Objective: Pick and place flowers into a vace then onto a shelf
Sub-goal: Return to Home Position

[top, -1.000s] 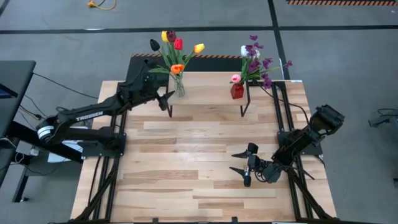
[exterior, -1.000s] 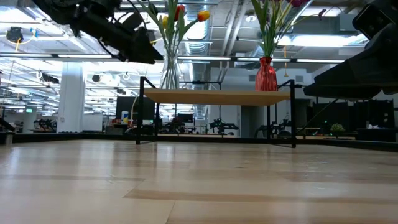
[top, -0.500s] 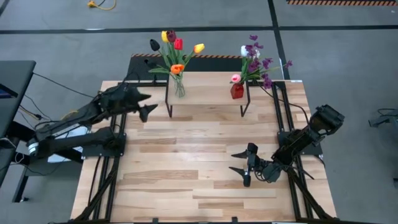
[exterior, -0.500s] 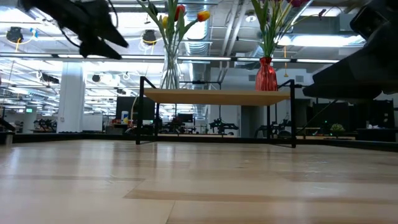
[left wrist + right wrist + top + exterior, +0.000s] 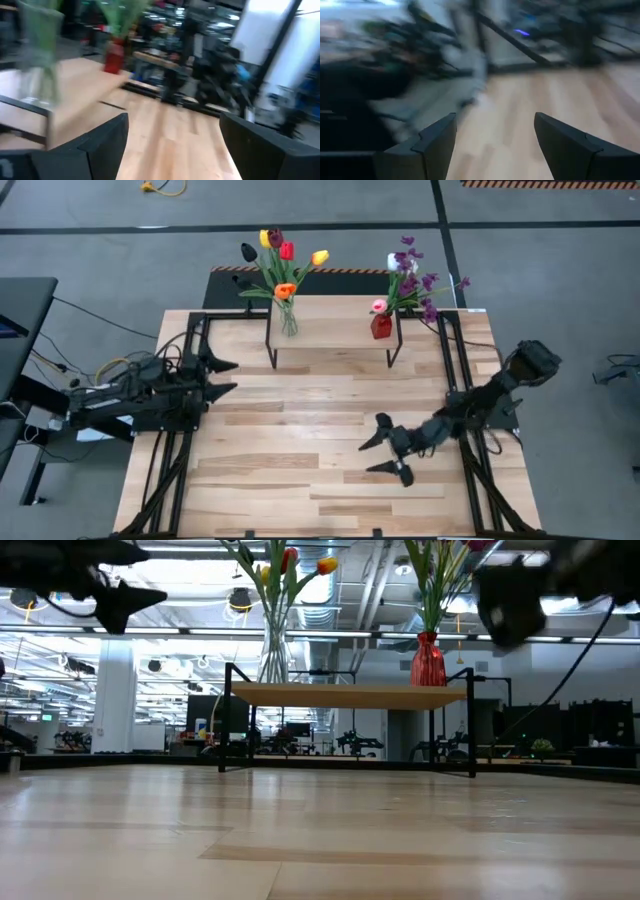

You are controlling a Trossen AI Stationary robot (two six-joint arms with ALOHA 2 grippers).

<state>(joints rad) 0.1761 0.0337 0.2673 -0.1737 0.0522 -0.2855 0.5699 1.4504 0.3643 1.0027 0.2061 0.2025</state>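
Reading the high view as a clock face, the shelf (image 5: 330, 332) stands at the 12 o'clock edge of the bench (image 5: 320, 450), and both bouquets are on it. The tulips (image 5: 280, 255) are in the clear vase (image 5: 289, 322) toward 11 o'clock, and the purple sprigs (image 5: 415, 278) in the red vase (image 5: 381, 328) toward 1 o'clock. The left pincer (image 5: 224, 377) hovers near 10 o'clock by the bench edge, spread wide and holding nothing. The right pincer (image 5: 368, 459) hangs near 5 o'clock, not far from the middle, also spread and empty, well apart from the shelf. I judge the placing work finished, and only the parking of the arms remains. If I had to take a vase again, I would expect the clear one to be hard, smooth and easy to break. It may also be a little top-heavy, because the long stems lean outward above it, so I would close on the lower part of its body and never on the stems. The red vase is small with a narrow neck; I would hold it at the belly. The flowers themselves look light and soft, and I think they would bend. The shelf legs are thin, so a push against it could make both vases tip.
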